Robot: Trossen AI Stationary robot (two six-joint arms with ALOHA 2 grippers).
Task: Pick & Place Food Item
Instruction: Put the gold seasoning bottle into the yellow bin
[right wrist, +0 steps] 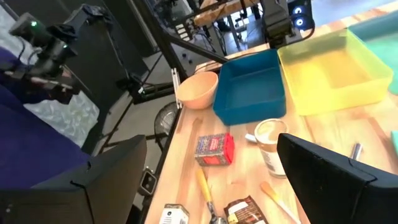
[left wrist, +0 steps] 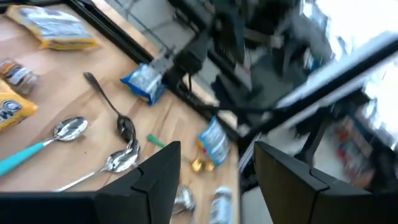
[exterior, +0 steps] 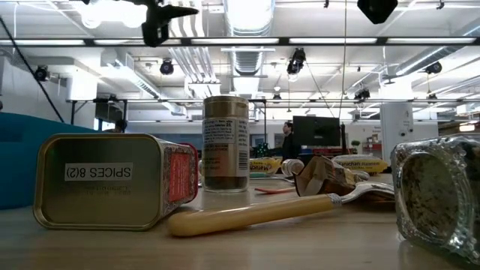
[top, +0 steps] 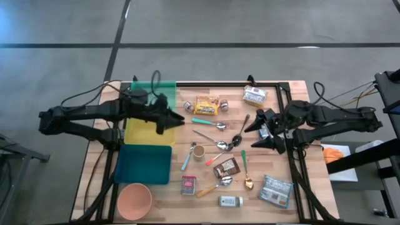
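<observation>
From the table-level camera I log, nearest first: a tin (exterior: 112,180) lying on its side, its base reading "SPICES 8(2)" upside down. Just beside the tin lies a cream-handled utensil (exterior: 255,212). Behind the tin stands an upright spice jar (exterior: 226,142), label print too small to read. Beyond the jar lies a yellow snack packet (exterior: 361,162), lettering unreadable.

From overhead, taking the tin (top: 189,185) as landmark: the yellow snack bag (top: 207,105) lies well beyond it, near the yellow bin (top: 148,130). My left gripper (top: 178,119) hangs over that bin's edge, fingers apart, grasping nothing. My right gripper (top: 252,134) waits past the spoons (top: 222,144), fingers spread wide, empty.
</observation>
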